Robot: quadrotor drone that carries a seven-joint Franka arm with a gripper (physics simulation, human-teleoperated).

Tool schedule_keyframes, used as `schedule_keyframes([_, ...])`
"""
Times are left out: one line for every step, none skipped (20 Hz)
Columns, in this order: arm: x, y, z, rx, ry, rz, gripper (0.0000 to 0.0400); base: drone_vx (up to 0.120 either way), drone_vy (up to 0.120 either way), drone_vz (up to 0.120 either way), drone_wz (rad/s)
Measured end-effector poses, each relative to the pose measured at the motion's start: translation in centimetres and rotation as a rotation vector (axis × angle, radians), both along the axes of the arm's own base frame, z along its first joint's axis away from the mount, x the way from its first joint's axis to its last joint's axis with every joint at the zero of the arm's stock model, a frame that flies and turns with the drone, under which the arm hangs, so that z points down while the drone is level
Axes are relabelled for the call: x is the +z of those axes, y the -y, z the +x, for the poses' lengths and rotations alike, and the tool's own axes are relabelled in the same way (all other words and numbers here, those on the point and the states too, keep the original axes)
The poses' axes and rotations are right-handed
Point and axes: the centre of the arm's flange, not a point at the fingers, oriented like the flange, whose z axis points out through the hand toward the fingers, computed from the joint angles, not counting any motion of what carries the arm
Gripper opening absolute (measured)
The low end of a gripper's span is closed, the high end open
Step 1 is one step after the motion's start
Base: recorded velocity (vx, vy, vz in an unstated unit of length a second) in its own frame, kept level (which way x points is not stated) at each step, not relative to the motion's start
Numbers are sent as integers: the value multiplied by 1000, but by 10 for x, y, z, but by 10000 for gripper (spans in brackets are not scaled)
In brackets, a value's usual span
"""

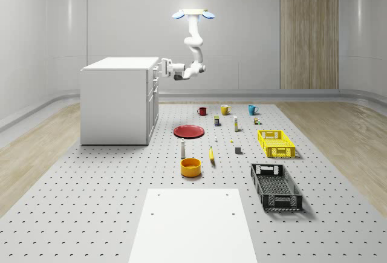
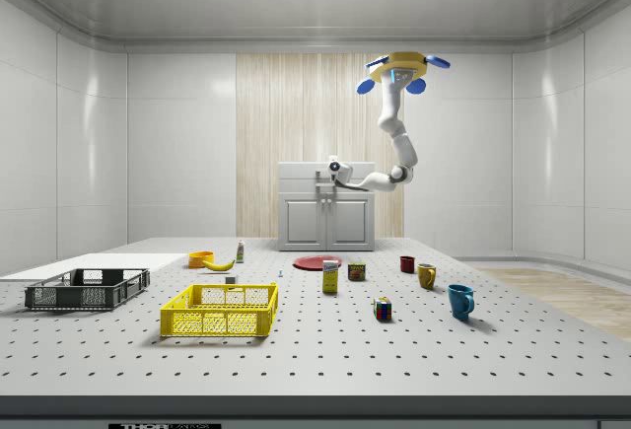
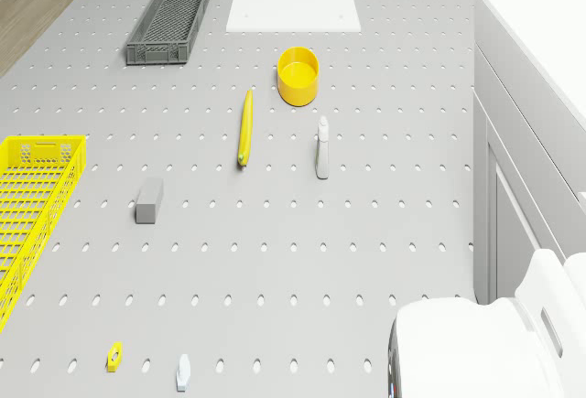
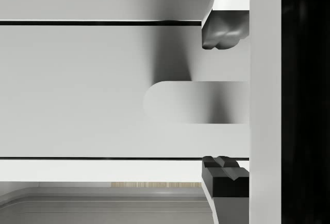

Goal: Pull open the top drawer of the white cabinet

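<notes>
While my blue-rotored yellow drone point(image 1: 193, 14) hovers high in the air in front of the white box-shaped cabinet point(image 1: 115, 101), I see its white jointed arm point(image 1: 193, 48) bend down and reach sideways, putting the two-finger gripper point(image 1: 163, 68) right at the cabinet's front. Through the wrist camera the gripper point(image 4: 223, 103) faces the top drawer's flat white front panel point(image 4: 93, 90), and the rounded white bar handle point(image 4: 196, 102) lies between the two dark fingertips point(image 4: 221, 33), one on either side of it. The fingers stand apart with a gap to the handle on both sides, so I have hold of nothing. Dark seams above and below the panel look thin, and in the side view the drawer front sits flush with the cabinet face. Below and beyond the gripper, on the grey perforated floor point(image 3: 275, 252), lie a slim yellow banana point(image 3: 244, 128), a white spray bottle point(image 3: 322, 147) and a round yellow bowl point(image 3: 298, 75).
</notes>
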Motion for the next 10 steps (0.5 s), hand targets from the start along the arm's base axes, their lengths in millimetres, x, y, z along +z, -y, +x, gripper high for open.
schedule_keyframes([0, 0, 0, 0, 0, 0, 305, 0, 0, 0, 0])
schedule_keyframes([0, 0, 0, 0, 0, 0, 305, 0, 0, 0, 0])
schedule_keyframes([0, 0, 0, 0, 0, 0, 305, 0, 0, 0, 0])
schedule_keyframes([0, 0, 0, 0, 0, 0, 305, 0, 0, 0, 0])
schedule_keyframes([0, 0, 0, 0, 0, 0, 305, 0, 0, 0, 0])
schedule_keyframes([0, 0, 0, 0, 0, 0, 305, 0, 0, 0, 0])
schedule_keyframes([0, 0, 0, 0, 0, 0, 305, 0, 0, 0, 0])
schedule_keyframes([0, 0, 0, 0, 0, 0, 289, 0, 0, 0, 0])
schedule_keyframes([0, 0, 0, 0, 0, 0, 249, 0, 0, 0, 0])
schedule_keyframes([0, 0, 0, 0, 0, 0, 217, 0, 0, 0, 0])
